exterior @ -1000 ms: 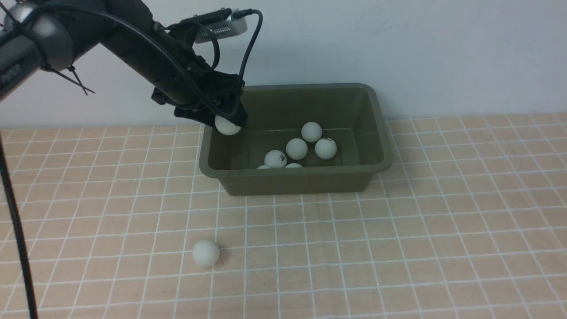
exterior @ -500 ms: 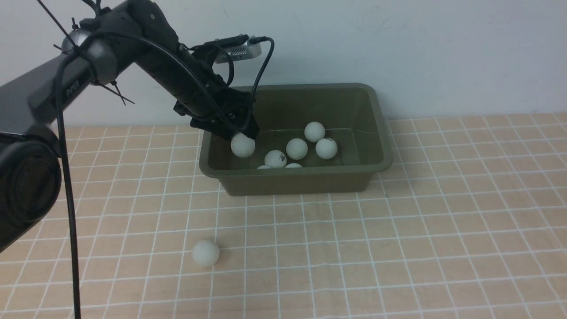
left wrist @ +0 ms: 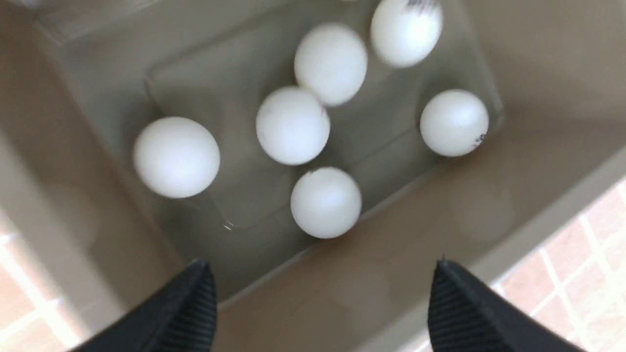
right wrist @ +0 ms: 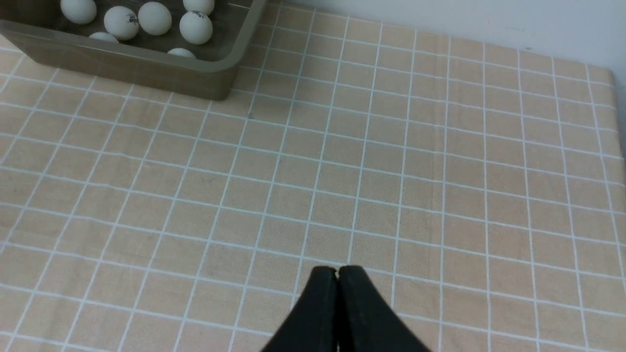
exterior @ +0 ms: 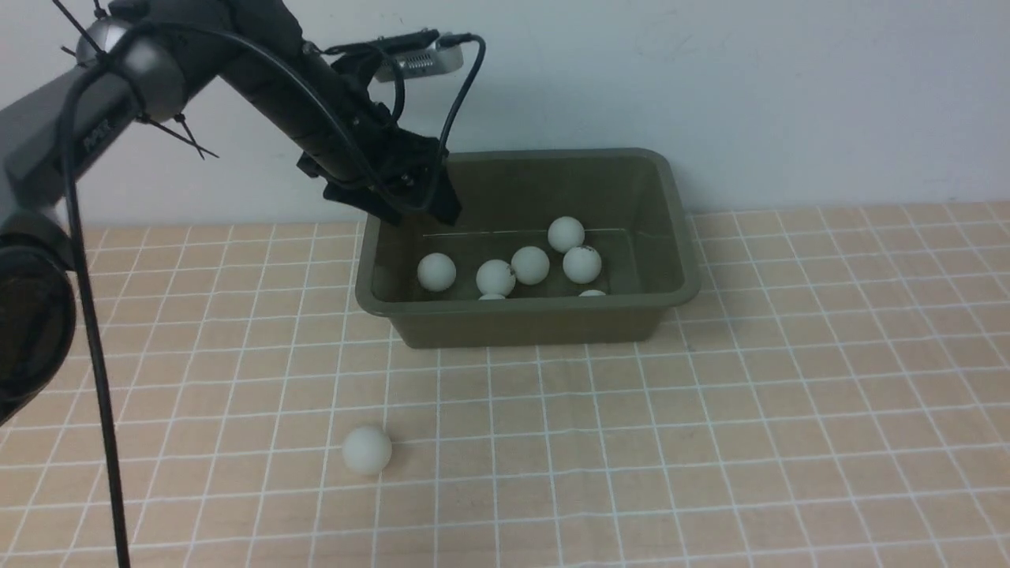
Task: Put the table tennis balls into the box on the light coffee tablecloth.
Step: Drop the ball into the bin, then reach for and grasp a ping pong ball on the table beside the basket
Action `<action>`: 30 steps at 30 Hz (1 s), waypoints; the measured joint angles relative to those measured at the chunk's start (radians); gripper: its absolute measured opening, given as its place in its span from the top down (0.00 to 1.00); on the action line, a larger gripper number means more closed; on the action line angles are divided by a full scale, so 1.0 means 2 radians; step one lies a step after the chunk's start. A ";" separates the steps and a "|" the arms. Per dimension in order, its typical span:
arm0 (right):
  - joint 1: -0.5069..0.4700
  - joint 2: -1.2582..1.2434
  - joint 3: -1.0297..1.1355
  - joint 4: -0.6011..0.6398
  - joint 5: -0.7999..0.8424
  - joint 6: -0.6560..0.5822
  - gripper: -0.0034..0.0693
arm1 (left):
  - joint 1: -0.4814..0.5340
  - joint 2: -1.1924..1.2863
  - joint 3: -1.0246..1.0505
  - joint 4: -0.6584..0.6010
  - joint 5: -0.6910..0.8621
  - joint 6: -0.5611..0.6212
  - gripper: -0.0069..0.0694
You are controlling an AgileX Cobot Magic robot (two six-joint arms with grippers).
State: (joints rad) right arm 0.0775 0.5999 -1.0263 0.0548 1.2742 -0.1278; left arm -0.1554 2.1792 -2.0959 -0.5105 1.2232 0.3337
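The olive-green box (exterior: pixel 529 319) stands on the light coffee tablecloth (exterior: pixel 710 434) near the back wall. Several white table tennis balls lie inside it, one of them (exterior: pixel 436 270) alone at its left end. That ball also shows in the left wrist view (left wrist: pixel 176 156). One more ball (exterior: pixel 367 450) rests on the cloth in front of the box, to the left. My left gripper (exterior: pixel 430 207) hangs over the box's left end, open and empty (left wrist: pixel 321 266). My right gripper (right wrist: pixel 337 270) is shut over bare cloth, well away from the box (right wrist: pixel 146 61).
A white wall (exterior: pixel 789 95) rises right behind the box. A black cable (exterior: pixel 95 379) hangs down at the far left of the front view. The cloth's edge (right wrist: pixel 617 122) shows in the right wrist view.
My left gripper opened and let go of a ball, which dropped into the box's left end. The gripper then rose slightly, and the balls inside shifted a little.
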 joint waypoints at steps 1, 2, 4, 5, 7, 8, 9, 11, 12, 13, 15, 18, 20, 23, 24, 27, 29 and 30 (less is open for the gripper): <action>0.000 0.000 0.000 0.000 0.000 0.000 0.98 | 0.000 -0.019 -0.001 0.010 0.001 -0.007 0.27; 0.000 0.000 0.000 0.000 0.000 0.000 0.98 | 0.000 -0.022 0.000 0.013 0.001 -0.009 0.27; 0.000 0.000 0.000 0.000 0.000 0.000 0.98 | 0.000 -0.053 0.000 0.033 0.003 -0.023 0.27; 0.000 0.000 0.000 0.000 0.000 0.000 0.98 | 0.000 -0.073 0.001 0.051 0.003 -0.035 0.27; 0.000 0.000 0.000 0.000 0.000 0.000 0.98 | 0.000 -0.095 0.009 0.070 0.003 -0.049 0.27; 0.000 0.000 0.000 0.000 0.000 0.000 0.98 | 0.000 -0.108 0.016 0.081 0.004 -0.058 0.27; 0.000 0.000 0.000 0.000 0.000 0.000 0.98 | 0.000 -0.121 0.023 0.091 0.004 -0.064 0.27; 0.000 0.000 0.000 0.000 0.000 0.000 0.98 | 0.000 -0.160 0.060 0.113 0.005 -0.075 0.27; 0.000 0.000 0.000 0.000 0.000 0.000 0.98 | 0.000 -0.178 0.080 0.118 0.006 -0.077 0.27; 0.000 0.000 0.000 0.000 0.000 0.000 0.98 | 0.000 -0.201 0.107 0.121 0.008 -0.077 0.27; 0.000 0.000 0.000 0.000 -0.001 0.000 0.98 | 0.000 -0.236 0.158 0.122 0.009 -0.077 0.27; 0.000 0.000 0.000 0.000 -0.003 0.000 0.98 | 0.000 -0.275 0.231 0.121 0.011 -0.074 0.27; 0.000 0.000 0.000 0.000 -0.004 0.000 0.98 | 0.000 -0.288 0.281 0.121 0.011 -0.072 0.27; 0.000 0.000 0.000 0.001 -0.004 0.000 0.98 | 0.000 -0.294 0.356 0.120 -0.006 -0.065 0.27; 0.000 0.000 0.000 0.001 -0.004 0.000 0.98 | 0.000 -0.292 0.372 0.120 -0.015 -0.064 0.27; 0.000 0.000 0.000 0.002 -0.004 0.000 0.98 | 0.000 -0.278 0.414 0.118 -0.061 -0.064 0.27; 0.000 0.000 0.000 0.004 -0.004 0.000 0.98 | 0.000 -0.260 0.430 0.113 -0.079 -0.062 0.27; 0.000 0.000 0.000 0.007 -0.004 0.000 0.98 | 0.000 -0.250 0.432 0.109 -0.084 -0.060 0.27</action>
State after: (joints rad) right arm 0.0775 0.5999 -1.0263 0.0678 1.2656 -0.1278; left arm -0.1562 1.6785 -1.2321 -0.2923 1.0552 0.2132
